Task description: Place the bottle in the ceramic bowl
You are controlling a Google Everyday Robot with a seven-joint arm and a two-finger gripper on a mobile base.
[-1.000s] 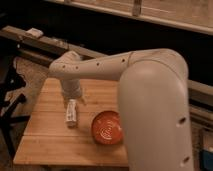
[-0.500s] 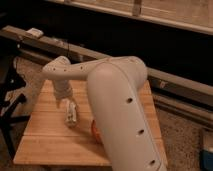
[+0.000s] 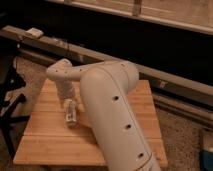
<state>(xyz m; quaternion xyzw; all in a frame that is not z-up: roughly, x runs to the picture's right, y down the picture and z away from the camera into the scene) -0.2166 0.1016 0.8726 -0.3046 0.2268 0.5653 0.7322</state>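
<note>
- Camera view: the tool (image 3: 67, 103) hangs low over the left-centre of the bench (image 3: 44, 144), at the upper end of the bottle (image 3: 71, 118).
- Whether the tool is open, closed or gripping cannot be told.
- The pale bottle sits left of the bench's middle.
- The thick arm (image 3: 111, 115) covers the bench's centre.

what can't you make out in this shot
1. Ceramic bowl: camera view, not visible at all; the robot arm blocks much of the wooden table.
2. Bottle: camera view, small and blurred beneath the gripper over the table's left-middle; whether it is gripped or lying on the wood cannot be told.
</note>
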